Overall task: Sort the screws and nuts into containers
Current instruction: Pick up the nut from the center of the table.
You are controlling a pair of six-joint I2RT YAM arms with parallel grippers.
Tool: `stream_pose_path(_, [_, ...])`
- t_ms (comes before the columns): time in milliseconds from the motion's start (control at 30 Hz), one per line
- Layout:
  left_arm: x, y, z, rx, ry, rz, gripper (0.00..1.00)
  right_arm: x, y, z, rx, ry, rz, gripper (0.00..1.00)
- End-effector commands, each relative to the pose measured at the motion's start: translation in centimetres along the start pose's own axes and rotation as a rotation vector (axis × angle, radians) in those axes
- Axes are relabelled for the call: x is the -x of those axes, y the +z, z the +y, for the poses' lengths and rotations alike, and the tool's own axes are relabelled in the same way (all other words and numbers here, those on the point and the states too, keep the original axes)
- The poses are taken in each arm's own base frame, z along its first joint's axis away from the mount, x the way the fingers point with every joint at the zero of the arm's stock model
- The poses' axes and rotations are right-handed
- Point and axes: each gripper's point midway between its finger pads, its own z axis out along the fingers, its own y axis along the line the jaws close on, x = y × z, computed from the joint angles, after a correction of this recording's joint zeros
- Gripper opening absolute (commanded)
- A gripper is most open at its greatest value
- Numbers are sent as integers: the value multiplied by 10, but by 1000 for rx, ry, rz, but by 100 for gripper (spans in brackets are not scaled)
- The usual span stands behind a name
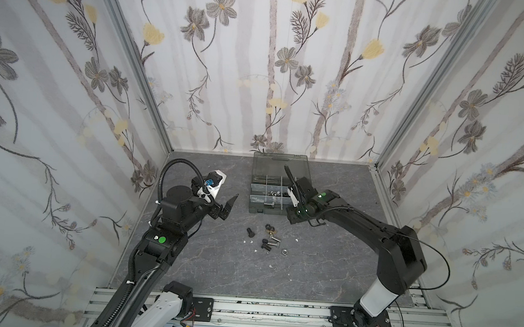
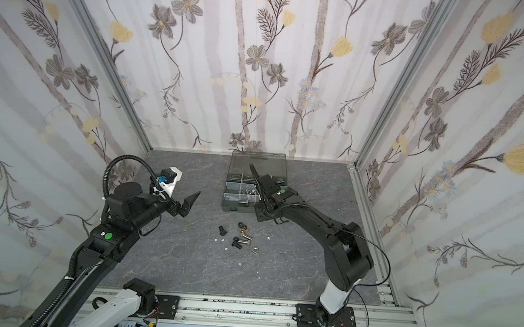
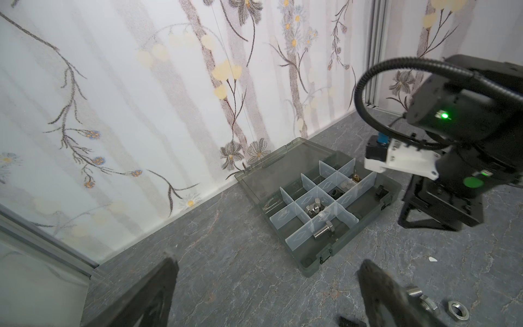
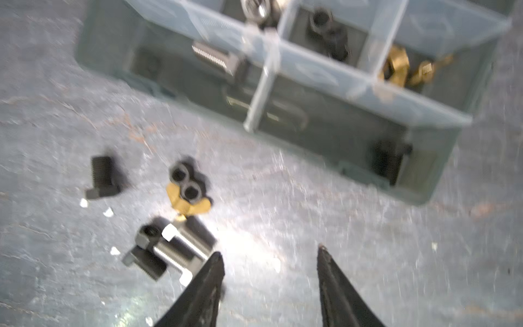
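Two pincers: my right gripper (image 4: 269,250) has its tips parted with nothing between them; my left gripper (image 3: 268,260) gapes wide, also bare.
Case: organizer case (image 1: 252,210) with lid back. My right wrist covers its side nearest that arm in both top views.
Loose pile: screws (image 4: 181,249) and nuts (image 4: 185,182) on the table (image 1: 310,268) just in front of the case, too smeared to count.
Compartments (image 3: 283,216): one silver screw (image 3: 322,230) at the case's front, silver nuts (image 3: 312,211) behind it; the rear ones are too dim to read.

No writing, brand or number is legible anywhere; the translucent plastic dividers (image 3: 308,198) bear only embossed diamond outlines.
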Motion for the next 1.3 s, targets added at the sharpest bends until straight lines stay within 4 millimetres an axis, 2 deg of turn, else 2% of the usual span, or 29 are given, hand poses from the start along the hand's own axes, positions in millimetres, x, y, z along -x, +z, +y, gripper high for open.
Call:
stream_pose_path(0, [6, 1, -3, -26, -4, -13, 100, -31, 1, 17, 68, 115, 50, 54])
stream_pose_path(67, [5, 3, -6, -47, -17, -7, 100, -53, 11, 21, 67, 129, 96, 55])
stream_pose_path(100, [5, 4, -7, -51, -18, -5, 100, -58, 7, 24, 78, 137, 89, 55])
stream_pose_path(167, [5, 4, -6, -47, -15, -7, 100, -70, 11, 30, 87, 142, 106, 56])
stream_pose_path(300, [6, 4, -6, -45, -15, -8, 100, -85, 19, 37, 100, 154, 139, 57])
stream_pose_path(367, [5, 4, -6, -45, -13, -4, 100, -92, 20, 48, 109, 126, 154, 58])
stream_pose_path(500, [5, 5, -5, -43, -12, -2, 100, -95, 21, 52, 112, 112, 158, 61])
stream_pose_path(567, [5, 6, -5, -43, -12, 2, 100, -102, 30, 52, 96, 103, 192, 61])
stream_pose_path(867, [4, 5, -4, -38, -10, 0, 100, -108, 37, 53, 66, 75, 214, 61])
stream_pose_path(1267, [6, 2, -3, -29, -4, -9, 100, -109, 46, 48, 15, 38, 229, 49])
